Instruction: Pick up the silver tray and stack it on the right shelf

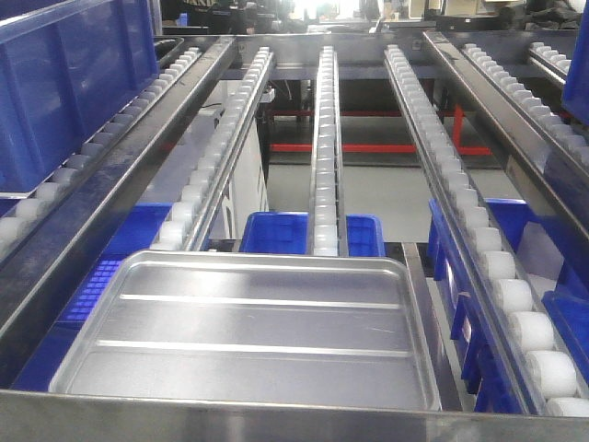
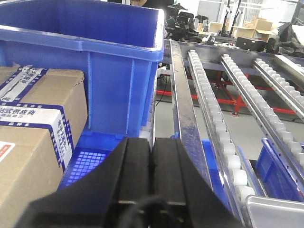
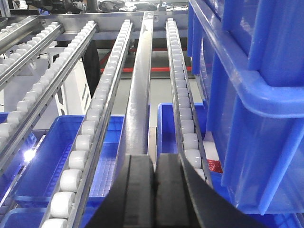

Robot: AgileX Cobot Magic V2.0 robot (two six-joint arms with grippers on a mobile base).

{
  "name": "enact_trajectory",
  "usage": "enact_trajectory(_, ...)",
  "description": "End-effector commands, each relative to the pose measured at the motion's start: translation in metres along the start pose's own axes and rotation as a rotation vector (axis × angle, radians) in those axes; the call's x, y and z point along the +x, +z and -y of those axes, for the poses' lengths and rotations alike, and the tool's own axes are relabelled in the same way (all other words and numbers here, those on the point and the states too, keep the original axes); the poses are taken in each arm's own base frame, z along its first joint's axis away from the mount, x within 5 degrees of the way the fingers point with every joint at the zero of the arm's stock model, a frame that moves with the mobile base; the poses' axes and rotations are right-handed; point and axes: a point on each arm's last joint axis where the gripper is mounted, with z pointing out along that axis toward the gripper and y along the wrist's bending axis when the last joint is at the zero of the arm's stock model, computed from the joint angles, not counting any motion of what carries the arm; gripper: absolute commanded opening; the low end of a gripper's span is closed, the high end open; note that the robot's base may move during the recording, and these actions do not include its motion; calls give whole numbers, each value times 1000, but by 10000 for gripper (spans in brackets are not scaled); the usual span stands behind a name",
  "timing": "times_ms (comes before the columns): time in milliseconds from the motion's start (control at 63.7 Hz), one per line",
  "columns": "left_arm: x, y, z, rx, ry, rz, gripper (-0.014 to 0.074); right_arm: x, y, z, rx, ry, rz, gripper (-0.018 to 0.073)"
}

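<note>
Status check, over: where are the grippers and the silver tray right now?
Left gripper jaws shut, empty. Right gripper jaws shut, empty. Silver tray flat on the roller rack, by the front bar, ungrasped. Nothing on top of it.

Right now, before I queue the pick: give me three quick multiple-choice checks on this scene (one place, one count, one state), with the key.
1. Where does the silver tray lie?
A. On the roller rack, just behind the front bar
B. Inside a blue bin
C. Clamped in an end effector

2. How many raised ribs cross its floor?
A. One
B. Two
C. Four

3. How is the left end effector?
A. Wide open
B. Shut, empty
C. Shut on the tray

Key:
1 A: the front view shows it resting on the rollers at the near end.
2 B: two long ribs run across the floor.
3 B: the left wrist view shows its fingers pressed together with nothing between.
</note>
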Motion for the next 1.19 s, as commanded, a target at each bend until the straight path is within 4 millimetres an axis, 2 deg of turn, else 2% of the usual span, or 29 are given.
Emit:
enact_trajectory(0, -3, -1, 0, 7, -10, 83, -94, -15, -3, 0, 3, 0, 131, 57)
enact_trajectory(644, -3, -1, 0, 8, -10, 85, -94, -17, -4, 0, 3, 0, 147, 57)
enact_trajectory(785, -9, -2, 0, 9, -10, 149, -94, -19, -4, 0, 2, 0, 170, 57)
enact_trajectory(927, -33, -4, 2, 14, -13, 228, -94, -34, -7, -1, 0, 0, 300, 57)
enact_trajectory(990, -54, -4, 4, 17, 6, 169, -94, -49, -11, -2, -3, 1, 322, 57)
enact_trajectory(1084, -94, -5, 8, 20, 8, 112, -94, -74, -17, -5, -10, 1, 321, 57)
enact_trajectory(1178, -126, 1, 11, 19, 9, 35, -94, -99, -17, -7, -26, 2, 301, 57)
